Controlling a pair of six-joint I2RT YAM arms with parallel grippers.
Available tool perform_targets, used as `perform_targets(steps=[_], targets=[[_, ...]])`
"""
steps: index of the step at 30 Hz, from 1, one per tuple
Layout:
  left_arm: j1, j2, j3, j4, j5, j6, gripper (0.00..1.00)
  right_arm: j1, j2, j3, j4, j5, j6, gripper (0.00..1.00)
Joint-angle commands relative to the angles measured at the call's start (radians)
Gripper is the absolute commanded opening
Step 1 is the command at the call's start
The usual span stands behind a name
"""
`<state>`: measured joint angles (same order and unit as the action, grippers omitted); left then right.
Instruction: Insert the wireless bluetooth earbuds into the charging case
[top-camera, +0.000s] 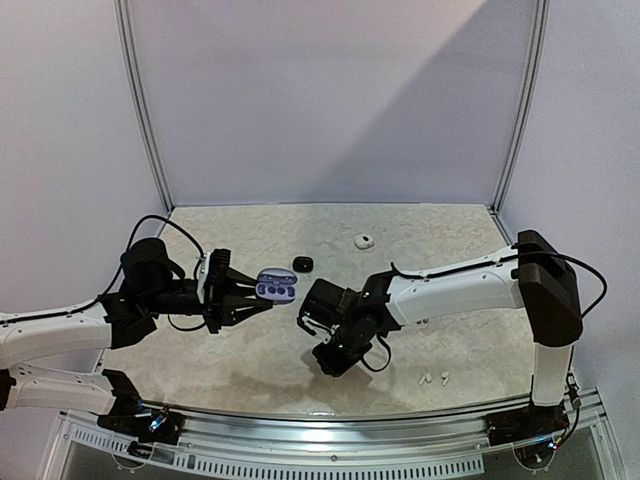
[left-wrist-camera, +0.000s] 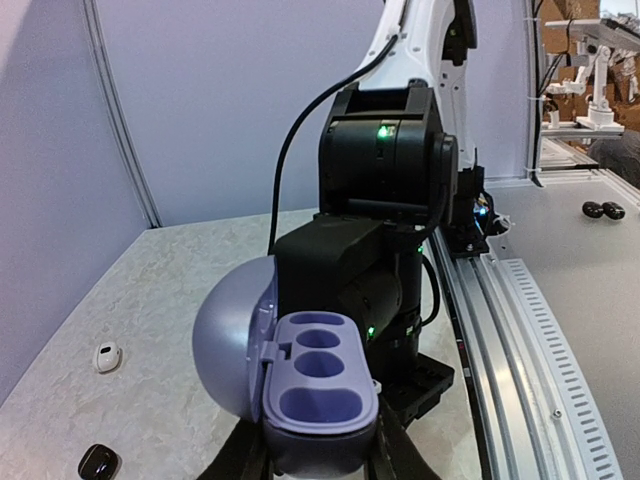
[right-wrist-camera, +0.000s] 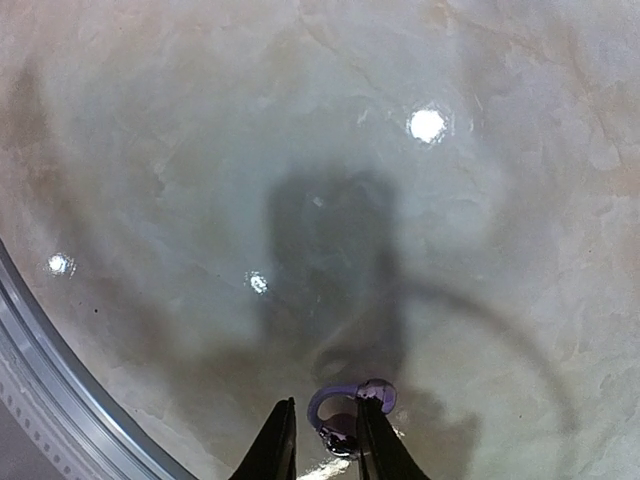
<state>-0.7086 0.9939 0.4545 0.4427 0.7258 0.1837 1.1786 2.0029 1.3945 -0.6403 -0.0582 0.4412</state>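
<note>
My left gripper (top-camera: 258, 296) is shut on the purple charging case (top-camera: 276, 285), which it holds above the table with the lid open. In the left wrist view the case (left-wrist-camera: 318, 385) shows empty wells, its round lid (left-wrist-camera: 230, 345) swung out to the left and my left gripper (left-wrist-camera: 318, 462) clamped on its base. My right gripper (top-camera: 333, 362) points down at the table. A purple earbud (right-wrist-camera: 345, 418) with an ear hook lies between its narrowly open fingers (right-wrist-camera: 325, 403). The earbud rests against the right finger, with a thin gap on the left. Two white stemmed earbuds (top-camera: 432, 378) lie near the front right.
A small black object (top-camera: 302, 263) and a small white one (top-camera: 365, 240) lie toward the back of the marble table (top-camera: 440, 250). Both also show in the left wrist view, black (left-wrist-camera: 97, 462) and white (left-wrist-camera: 107, 357). A metal rail (top-camera: 330, 425) runs along the near edge.
</note>
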Motion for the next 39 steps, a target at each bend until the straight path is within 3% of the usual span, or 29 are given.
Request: perform_targets(steps=[1,19,32,39], targets=[[0.008,-0.011,-0.017,-0.009,0.0,0.01,0.0,-0.009,0.017,0.001,-0.036,0.029,0.005,0.22],[0.008,-0.006,-0.013,-0.012,0.001,0.011,0.0,-0.033,0.019,-0.01,-0.055,0.046,0.016,0.2],[0.009,-0.005,-0.006,-0.017,0.001,0.013,0.0,-0.045,0.005,-0.048,-0.026,0.025,0.03,0.26],[0.009,-0.005,-0.004,-0.019,0.003,0.013,0.0,-0.049,-0.001,-0.051,-0.015,0.027,0.04,0.22]])
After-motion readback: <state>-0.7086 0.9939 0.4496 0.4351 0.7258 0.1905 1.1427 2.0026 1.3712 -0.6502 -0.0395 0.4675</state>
